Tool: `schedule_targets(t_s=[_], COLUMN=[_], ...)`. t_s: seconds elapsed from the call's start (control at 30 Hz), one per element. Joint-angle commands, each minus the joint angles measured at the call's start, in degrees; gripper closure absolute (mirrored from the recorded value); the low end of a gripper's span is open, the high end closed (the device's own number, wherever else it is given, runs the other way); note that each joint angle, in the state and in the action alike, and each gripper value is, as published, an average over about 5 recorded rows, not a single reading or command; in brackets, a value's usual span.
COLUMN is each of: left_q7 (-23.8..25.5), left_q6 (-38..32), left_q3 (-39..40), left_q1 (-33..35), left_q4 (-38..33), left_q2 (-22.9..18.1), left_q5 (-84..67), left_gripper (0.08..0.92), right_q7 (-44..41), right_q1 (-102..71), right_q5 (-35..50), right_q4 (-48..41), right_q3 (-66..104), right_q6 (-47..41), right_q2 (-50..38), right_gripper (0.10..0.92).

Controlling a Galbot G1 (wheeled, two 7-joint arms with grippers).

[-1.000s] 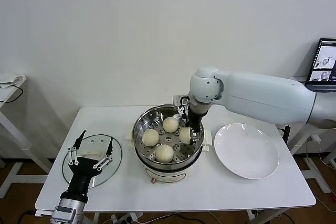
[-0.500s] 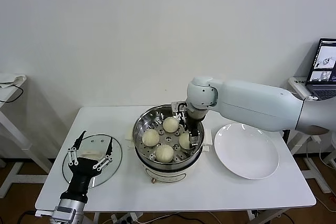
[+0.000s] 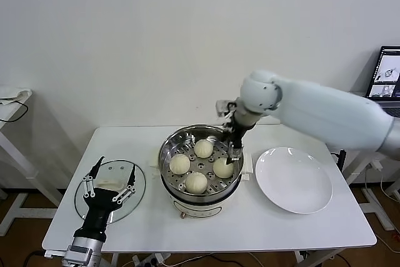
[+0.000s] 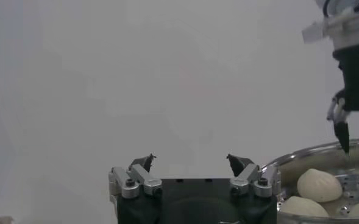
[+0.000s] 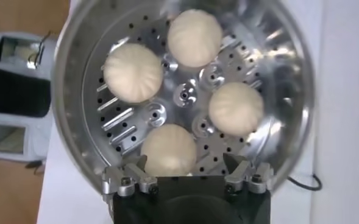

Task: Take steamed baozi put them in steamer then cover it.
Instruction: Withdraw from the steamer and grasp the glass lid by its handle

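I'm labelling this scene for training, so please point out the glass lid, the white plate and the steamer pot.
Glass lid (image 3: 136, 182), head view, bare glass near its right edge.
White plate (image 3: 293, 179), head view, middle of its flat face.
Steamer pot (image 5: 291, 91), right wrist view, shiny inner wall.

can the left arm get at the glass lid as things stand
Probably yes. The left claw hangs open right over the cover, which lies flat on the table left of the steamer, nothing between them. The right claw is busy over the steamer, well clear.
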Motion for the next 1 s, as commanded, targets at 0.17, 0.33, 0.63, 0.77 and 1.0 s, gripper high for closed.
schedule_targets(t_s=[0.17, 0.33, 0.63, 0.77, 1.0], left_q7=[1.2, 2.0, 1.1, 0.9, 0.8], left_q6=[1.4, 1.1, -1.5, -1.8, -2.3], left_q3=[-0.5, -0.5, -0.6, -0.4, -0.3], left_q1=[-1.6, -2.7, -4.4, -4.5, -4.6], left_q4=[2.2, 3.6, 6.8, 7.0, 7.5], left_q2=[0.0, 0.0, -0.4, -0.4, -0.5], left_q5=[-1.3, -1.3, -2.0, -2.2, -2.0], left_gripper=[0.177, 0.177, 0.177, 0.177, 0.177], right_q7=[13.9, 31.5, 55.8, 59.8, 65.3], right_q1=[-20.2, -41.9, -77.4, -89.0, -101.5], right_q5=[9.9, 18.7, 23.7, 21.5, 13.7], right_q4=[4.6, 9.4, 17.1, 20.6, 25.7], right_q3=[34.2, 53.2, 84.3, 94.9, 99.3], right_q6=[10.7, 19.7, 31.9, 33.7, 41.1], right_q2=[-19.4, -25.1, -20.2, -12.1, 2.6], right_gripper=[0.203, 0.203, 0.203, 0.203, 0.203])
